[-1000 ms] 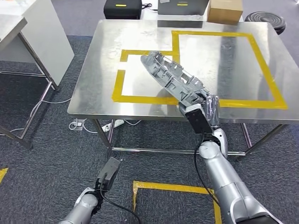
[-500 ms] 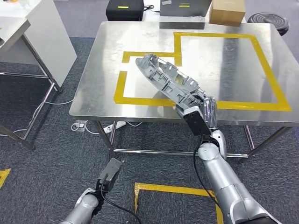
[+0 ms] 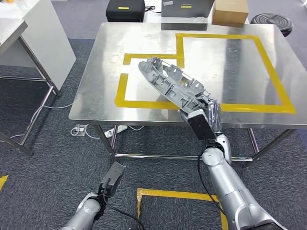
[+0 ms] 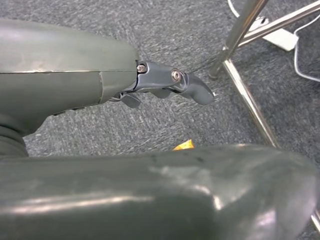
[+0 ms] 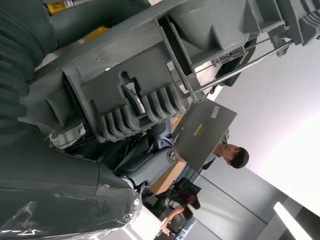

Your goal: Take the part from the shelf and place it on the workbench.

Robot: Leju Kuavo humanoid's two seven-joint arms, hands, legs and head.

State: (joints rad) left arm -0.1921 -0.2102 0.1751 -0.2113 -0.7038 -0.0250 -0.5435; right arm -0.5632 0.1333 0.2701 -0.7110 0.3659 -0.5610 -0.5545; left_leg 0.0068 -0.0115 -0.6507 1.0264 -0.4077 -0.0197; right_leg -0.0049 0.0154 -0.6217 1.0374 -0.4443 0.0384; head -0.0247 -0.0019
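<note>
Part (image 3: 175, 86): a long grey plastic piece with ribs and clips is being held at its near end by the right robot hand (image 3: 211, 115). The fingers are being kept wrapped around that end, at the near edge of the steel worktop (image 3: 105, 72). The piece is being held tilted, slanting away from the robot hand and across the worktop toward the far left. Its far end is being held over the smaller square of yellow tape (image 3: 124, 81), and its middle is crossing the near line of that tape. Whether the far end is touching the worktop cannot be told. In the right wrist view the ribbed underside of the piece (image 5: 151, 90) is being shown pressed against the robot hand.

The left robot hand (image 4: 170, 85) is being hung low beside the body, over the grey carpet (image 3: 54, 153). Nothing is being held in it, and its fingers are being kept loosely out. A metal leg of the worktop (image 4: 245, 95) is being seen near it.

A cardboard box (image 3: 230, 10) and a black case (image 3: 124, 8) are sitting behind the worktop.
</note>
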